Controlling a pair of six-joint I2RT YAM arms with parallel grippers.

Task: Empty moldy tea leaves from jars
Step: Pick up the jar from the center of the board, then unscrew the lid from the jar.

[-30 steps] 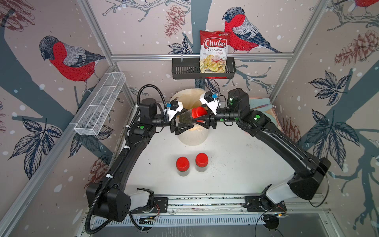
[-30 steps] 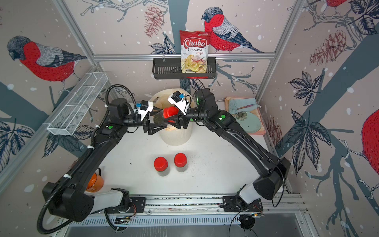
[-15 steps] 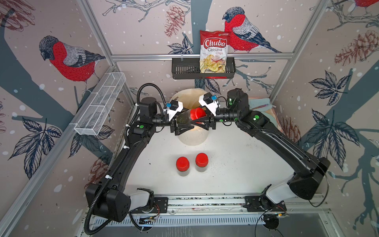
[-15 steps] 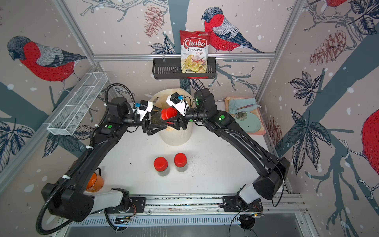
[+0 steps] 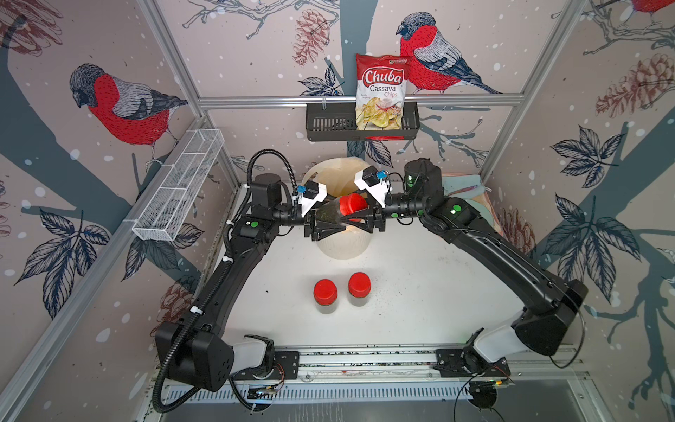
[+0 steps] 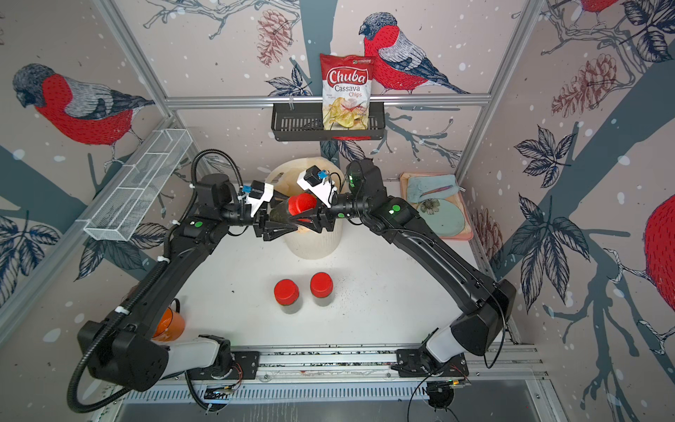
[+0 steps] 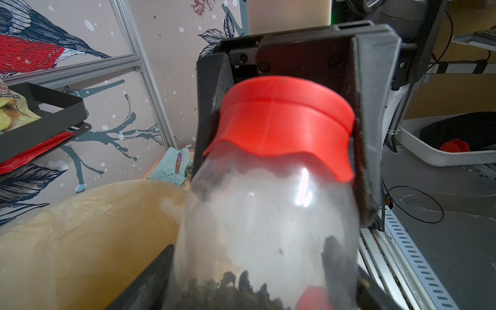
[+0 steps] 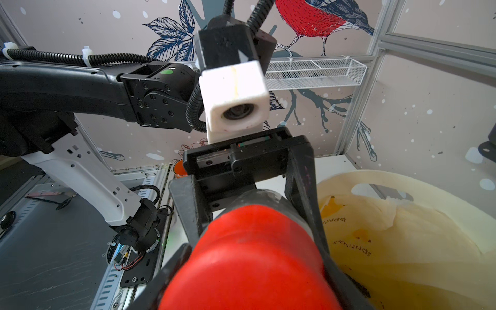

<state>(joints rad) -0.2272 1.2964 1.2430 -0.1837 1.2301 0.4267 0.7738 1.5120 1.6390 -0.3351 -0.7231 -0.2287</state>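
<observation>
Bin (image 5: 341, 248) stands behind two capped jars (image 5: 325, 296).

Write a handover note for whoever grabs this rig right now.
Left gripper: looks closed on the held jar, around its clear body.
Right gripper: shut on the red lid.
The held jar is tilted above the lined bin, lid on, tea leaves inside.
Two capped jars stand on the table in front of the bin.
Done: one jar brought over the bin.
Left: unscrew, dump, then likely repeat for both capped jars.
</observation>
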